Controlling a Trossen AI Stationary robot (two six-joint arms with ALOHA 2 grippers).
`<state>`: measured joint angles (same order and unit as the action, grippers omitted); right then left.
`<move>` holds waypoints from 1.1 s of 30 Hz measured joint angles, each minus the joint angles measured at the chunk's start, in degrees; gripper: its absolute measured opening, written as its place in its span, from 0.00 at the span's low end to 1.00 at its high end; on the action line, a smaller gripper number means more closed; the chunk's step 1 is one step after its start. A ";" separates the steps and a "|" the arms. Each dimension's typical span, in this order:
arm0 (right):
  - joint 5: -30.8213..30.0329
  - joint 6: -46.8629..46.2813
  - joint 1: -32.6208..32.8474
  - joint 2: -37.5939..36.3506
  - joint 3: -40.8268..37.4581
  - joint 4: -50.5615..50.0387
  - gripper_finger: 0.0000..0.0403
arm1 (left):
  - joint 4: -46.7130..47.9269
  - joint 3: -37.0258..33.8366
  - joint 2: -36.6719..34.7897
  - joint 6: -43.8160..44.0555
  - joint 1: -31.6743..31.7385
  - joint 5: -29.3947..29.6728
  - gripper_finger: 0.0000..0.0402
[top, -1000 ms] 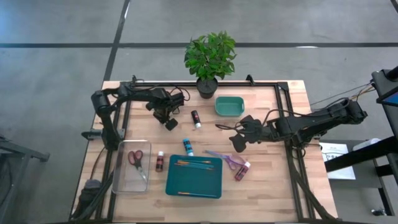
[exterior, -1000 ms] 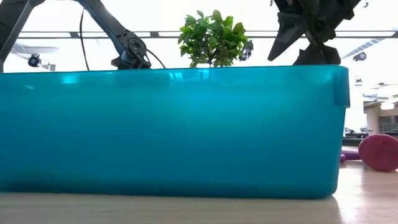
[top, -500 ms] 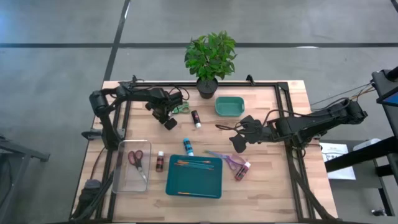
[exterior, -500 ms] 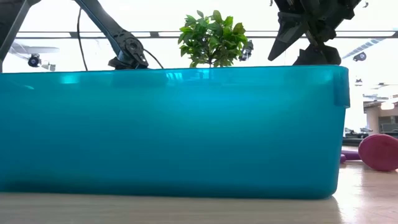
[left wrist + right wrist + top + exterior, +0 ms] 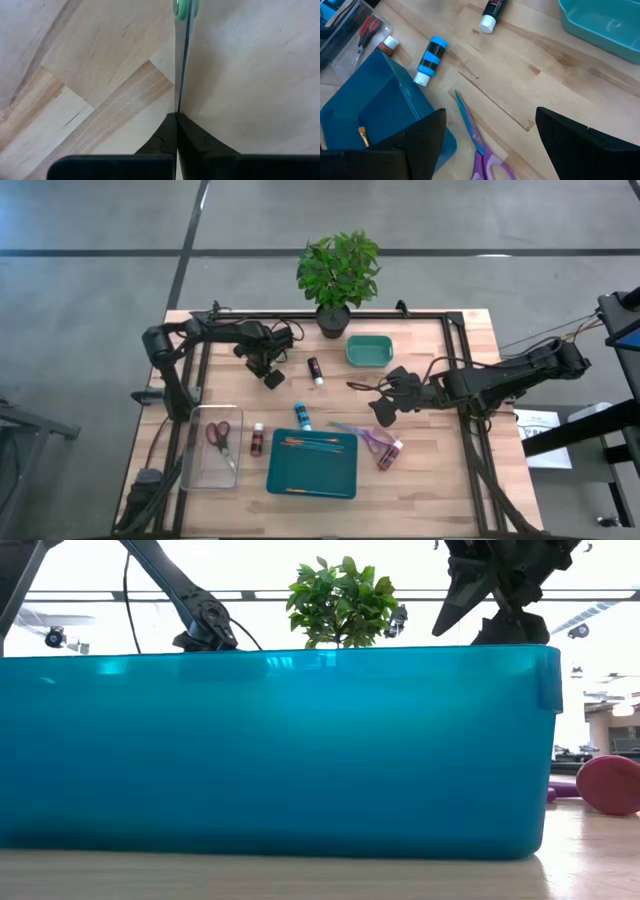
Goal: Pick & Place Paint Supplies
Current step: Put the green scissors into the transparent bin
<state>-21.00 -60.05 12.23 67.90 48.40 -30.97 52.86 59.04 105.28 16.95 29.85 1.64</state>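
Left gripper (image 5: pixel 274 377) at bench (image 5: pixel 440 470) rear-left, jaws closed on green-handled scissors (image 5: pixel 183 50). I see red bottle (image 5: pixel 257 440), blue bottle (image 5: pixel 302 417), black bottle (image 5: pixel 315 371) loose on bench; brushes (image 5: pixel 312 442) in teal tray (image 5: pixel 311 480). Right gripper (image 5: pixel 383 402) near purple scissors (image 5: pixel 364 436), jaws wide open, empty.

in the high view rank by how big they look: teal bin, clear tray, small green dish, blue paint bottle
1. teal bin
2. clear tray, clearly smaller than the bin
3. small green dish
4. blue paint bottle, by far the smallest
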 joint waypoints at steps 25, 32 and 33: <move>-1.74 0.44 0.31 0.02 0.00 0.06 0.75 | -0.96 -0.24 -10.27 1.10 -0.25 -7.97 0.00; -2.52 0.22 0.31 0.02 0.00 0.26 0.75 | 0.37 -0.21 -16.27 2.87 -2.47 -13.19 0.00; -2.84 0.18 0.31 0.02 0.00 0.30 0.75 | 0.94 -0.21 -17.51 3.81 -2.99 -14.04 0.00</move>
<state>-23.84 -59.87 12.53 67.92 48.40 -30.66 53.80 58.83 87.78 20.76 26.86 -12.41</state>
